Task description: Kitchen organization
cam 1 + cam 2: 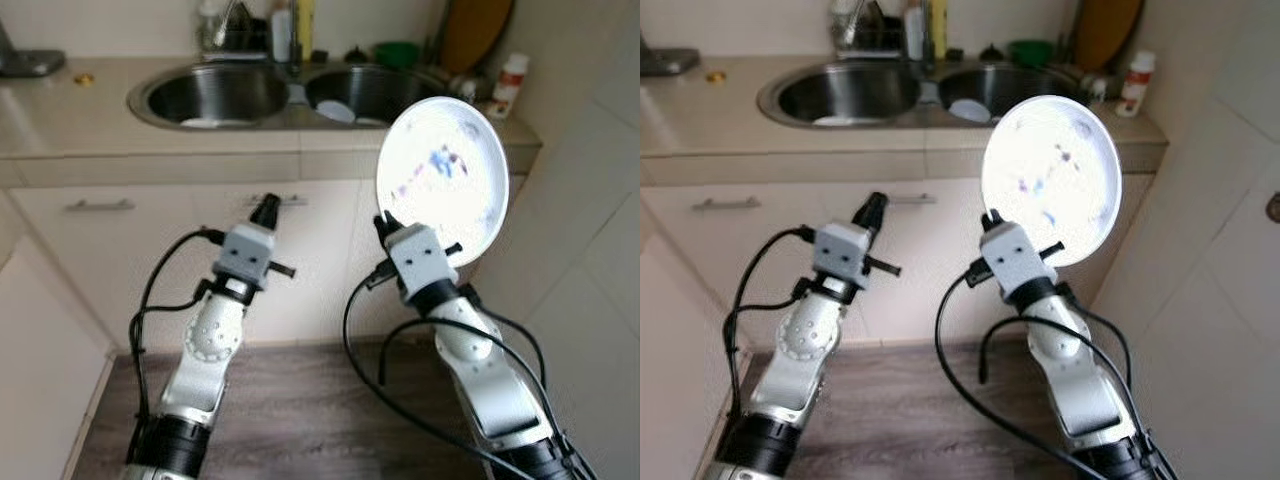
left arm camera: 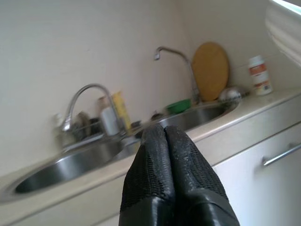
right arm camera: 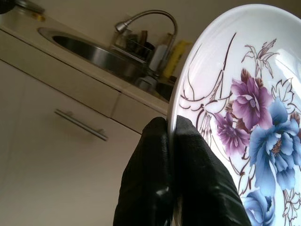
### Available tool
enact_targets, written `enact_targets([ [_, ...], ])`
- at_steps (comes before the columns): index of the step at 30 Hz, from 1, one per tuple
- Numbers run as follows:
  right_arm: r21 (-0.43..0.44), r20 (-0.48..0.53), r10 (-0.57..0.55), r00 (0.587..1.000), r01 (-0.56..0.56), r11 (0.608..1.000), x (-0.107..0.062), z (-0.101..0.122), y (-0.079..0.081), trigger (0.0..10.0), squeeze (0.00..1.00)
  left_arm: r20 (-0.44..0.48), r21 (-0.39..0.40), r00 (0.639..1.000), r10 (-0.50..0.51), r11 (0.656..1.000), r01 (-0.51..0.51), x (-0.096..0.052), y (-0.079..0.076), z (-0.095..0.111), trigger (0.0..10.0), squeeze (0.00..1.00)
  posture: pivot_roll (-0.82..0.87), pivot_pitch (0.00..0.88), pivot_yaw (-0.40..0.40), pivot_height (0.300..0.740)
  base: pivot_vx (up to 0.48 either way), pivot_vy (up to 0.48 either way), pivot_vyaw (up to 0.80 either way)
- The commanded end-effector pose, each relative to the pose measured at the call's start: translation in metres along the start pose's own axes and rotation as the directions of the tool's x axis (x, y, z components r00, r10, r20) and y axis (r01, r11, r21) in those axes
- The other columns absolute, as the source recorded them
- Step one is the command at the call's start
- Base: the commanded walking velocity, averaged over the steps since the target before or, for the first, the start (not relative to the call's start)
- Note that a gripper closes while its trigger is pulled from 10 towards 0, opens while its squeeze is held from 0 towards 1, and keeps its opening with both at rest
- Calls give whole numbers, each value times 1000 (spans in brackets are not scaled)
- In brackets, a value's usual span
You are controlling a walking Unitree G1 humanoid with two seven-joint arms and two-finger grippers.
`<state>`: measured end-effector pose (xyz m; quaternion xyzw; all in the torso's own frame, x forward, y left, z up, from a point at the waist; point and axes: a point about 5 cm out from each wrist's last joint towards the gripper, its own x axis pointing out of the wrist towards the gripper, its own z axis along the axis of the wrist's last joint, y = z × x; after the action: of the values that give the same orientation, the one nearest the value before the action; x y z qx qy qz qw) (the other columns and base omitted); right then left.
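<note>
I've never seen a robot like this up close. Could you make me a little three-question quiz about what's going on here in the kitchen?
1. True or false: the right tool grips the flowered plate by its rim.
2. The left tool is: A) shut and holding nothing, B) holding a cup, C) wide open.
3. Fill in: ahead of both arms is a double steel ____ set in the counter.

Key: 1 true; 2 A; 3 sink.
</note>
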<state>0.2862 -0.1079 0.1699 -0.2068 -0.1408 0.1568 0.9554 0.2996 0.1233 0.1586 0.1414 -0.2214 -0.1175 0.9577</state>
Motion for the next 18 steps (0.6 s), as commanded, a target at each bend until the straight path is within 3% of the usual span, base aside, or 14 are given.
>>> enact_targets([
  [1, -53, 21, -18, 1000, 19, 998, 0, 3, -8, 10000, 0, 29, -14, 999, -25, 1000, 25, 4, -9, 6, 10000, 0, -80, 0, -38, 740, 379, 0, 569],
  [8, -32, 39, -43, 998, 44, 999, 2, 6, -11, 10000, 0, 35, -11, 999, -15, 1000, 15, 4, -8, 7, 10000, 0, -77, 0, -43, 740, 378, 0, 767],
  [18, -35, 94, -67, 993, 71, 997, 5, 14, -16, 10000, 0, 50, -9, 999, 6, 1000, -5, 5, -5, 9, 10000, 0, -76, 0, -44, 740, 379, 0, 0],
])
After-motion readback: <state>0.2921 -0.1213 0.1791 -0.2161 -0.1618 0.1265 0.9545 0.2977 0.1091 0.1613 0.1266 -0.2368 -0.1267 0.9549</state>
